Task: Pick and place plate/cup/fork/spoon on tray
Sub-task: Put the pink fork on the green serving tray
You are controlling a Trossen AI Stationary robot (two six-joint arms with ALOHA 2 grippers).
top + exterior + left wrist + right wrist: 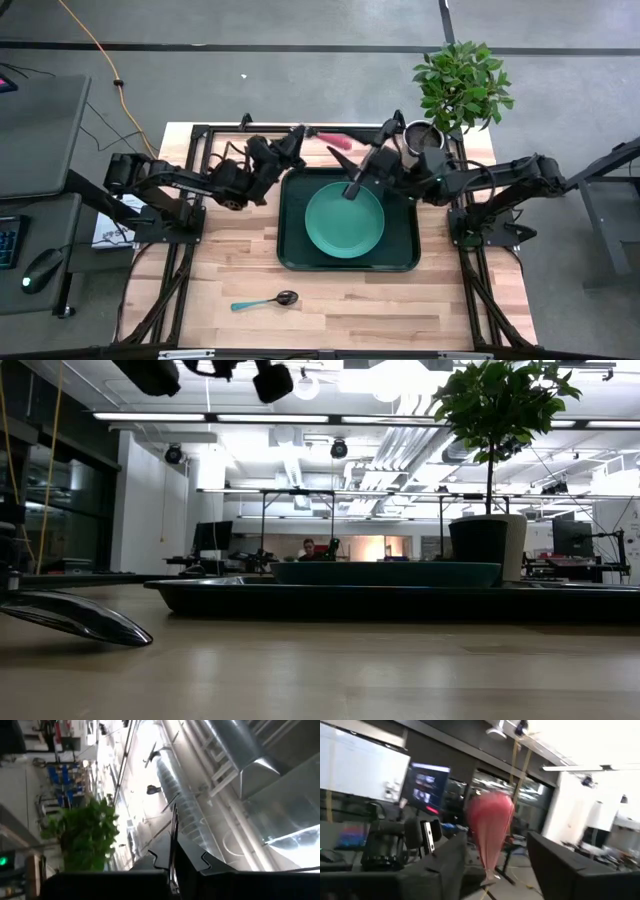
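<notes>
The teal plate (344,222) lies flat in the dark green tray (290,225), and both show edge-on in the low view, the plate (385,572) above the tray's rim (300,598). The pink-handled fork (338,143) is in the air over the tray's far edge, between the two raised grippers. My left gripper (300,131) is shut at the fork's thin end. My right gripper (362,165) is open, and the pink handle (490,830) fills the space in front of its fingers. The teal-handled spoon (262,301) lies on the table near the front edge. A dark cylinder, likely the cup (476,542), stands beside the white pot. My left gripper (173,832) is shut on a thin sliver (174,817) that sticks out edge-on between its two fingers. In the high view the fork's thin end (310,131) meets its fingertips. The fingers come from the table's left, slanting upward. The fork is lifted clear, its handle toward my right gripper.
A potted plant (462,85) in a white pot (420,135) stands at the far right corner, close to my right arm. The spoon's bowl (75,618) lies close to the low camera. Bare wooden table lies in front of the tray.
</notes>
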